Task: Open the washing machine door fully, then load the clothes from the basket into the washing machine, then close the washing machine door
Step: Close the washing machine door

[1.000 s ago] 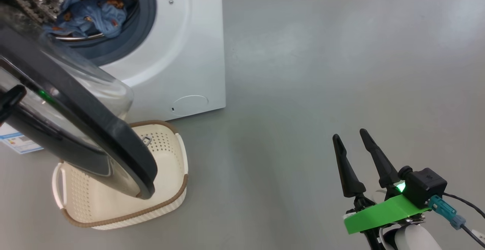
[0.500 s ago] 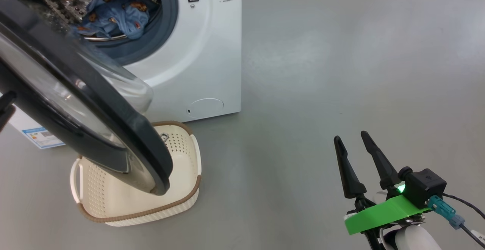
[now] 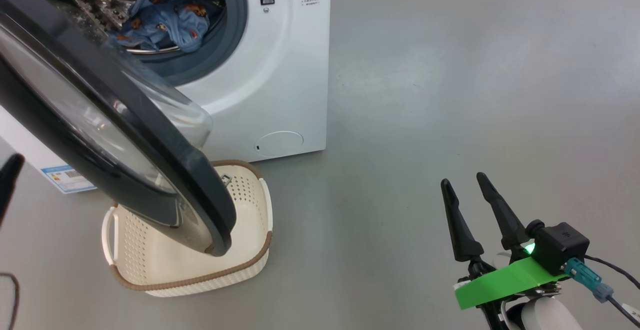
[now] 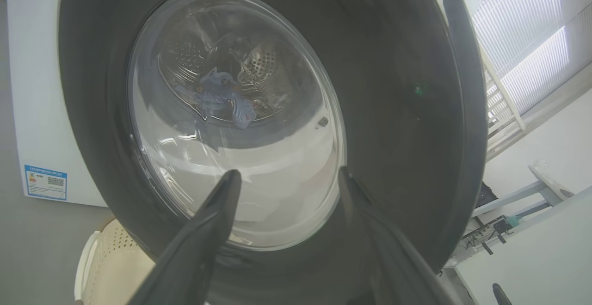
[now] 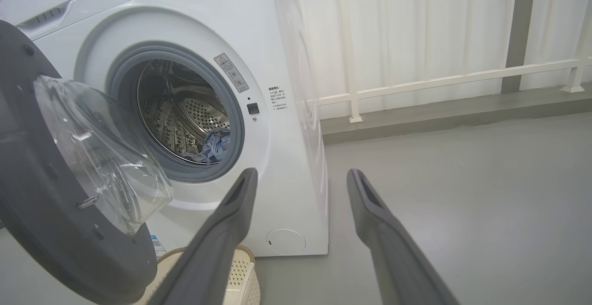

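Apparently the loading is finished and only the closing is left. Light blue printed clothes [image 3: 165,22] lie in the steel drum [image 5: 185,111] of the washing machine [image 3: 280,70]. That is far ahead and to the left of the right jaws, and straight ahead of the left jaws, seen through the glass. The basket [image 3: 248,197] sits on the floor [image 3: 450,70] at the foot of the machine, below and ahead of the left jaws. The part of it that shows holds nothing, though the door covers much of it, so a hidden piece cannot be ruled out. The washing machine door [image 3: 150,142] stands swung out, its lower rim hanging over the basket and its glass bowl turned toward the drum. The left jaws are spread wide and hold nothing. They point at the door's outer face, which is close beyond their tips; whether they touch it I cannot tell. The right jaws are likewise spread and empty, over the floor well to the right of the machine. By my judgement, opening and loading are done. What remains is to swing the door round until it shuts against the grey gasket [image 3: 235,20].
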